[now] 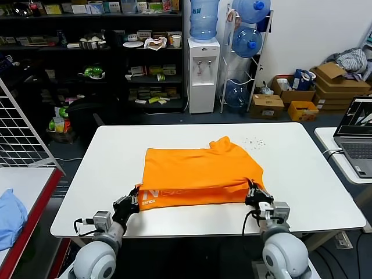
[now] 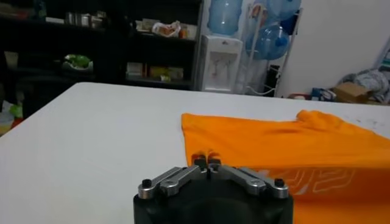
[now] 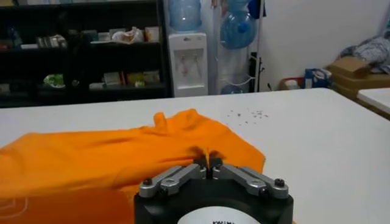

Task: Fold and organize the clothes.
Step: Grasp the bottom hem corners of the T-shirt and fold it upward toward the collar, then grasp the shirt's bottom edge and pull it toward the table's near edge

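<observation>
The orange T-shirt (image 1: 197,174) lies on the white table (image 1: 302,174), its near part lifted and folded so pale lettering (image 1: 152,195) shows along the front strip. My left gripper (image 1: 135,195) is shut on the shirt's near left corner. My right gripper (image 1: 254,192) is shut on the near right corner. In the left wrist view the gripper (image 2: 207,161) pinches orange fabric (image 2: 274,146). In the right wrist view the gripper (image 3: 208,162) pinches a ridge of the shirt (image 3: 122,155).
A light blue cloth (image 1: 10,216) lies on the red-edged table at the left. A laptop (image 1: 357,131) stands on a table at the right. Small dark specks (image 1: 254,141) dot the table behind the shirt. Shelves and a water dispenser (image 1: 203,70) stand behind.
</observation>
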Available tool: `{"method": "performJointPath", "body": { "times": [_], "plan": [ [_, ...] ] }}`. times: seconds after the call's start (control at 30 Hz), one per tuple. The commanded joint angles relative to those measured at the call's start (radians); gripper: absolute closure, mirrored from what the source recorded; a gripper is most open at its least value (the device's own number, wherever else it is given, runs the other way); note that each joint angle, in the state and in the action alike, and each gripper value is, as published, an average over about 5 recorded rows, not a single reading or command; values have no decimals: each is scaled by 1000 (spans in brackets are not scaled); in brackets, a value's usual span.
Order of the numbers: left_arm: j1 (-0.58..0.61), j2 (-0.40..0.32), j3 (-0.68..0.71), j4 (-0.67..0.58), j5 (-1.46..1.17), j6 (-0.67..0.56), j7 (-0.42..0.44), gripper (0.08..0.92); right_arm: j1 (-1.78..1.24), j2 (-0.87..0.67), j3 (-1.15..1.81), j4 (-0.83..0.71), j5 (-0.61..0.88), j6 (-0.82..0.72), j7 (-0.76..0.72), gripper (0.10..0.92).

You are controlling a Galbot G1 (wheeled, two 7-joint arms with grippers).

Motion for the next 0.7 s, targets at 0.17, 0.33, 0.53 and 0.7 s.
{"method": "performJointPath", "body": {
  "times": [0.17,0.33,0.53,0.7],
  "plan": [
    [-150,0,60,114,-16,16,10,875,147,0,-64,-111,7,6,-57,810],
    [-132,6,52,95,-16,16,15,736,129,0,-48,-113,-19,52,-102,663],
    [-88,16,30,58,-17,19,21,563,80,-19,-9,-85,-44,97,-145,490],
    [-16,28,-9,17,-16,20,31,424,2,-54,47,-56,-55,129,-167,343]
  ]
}}
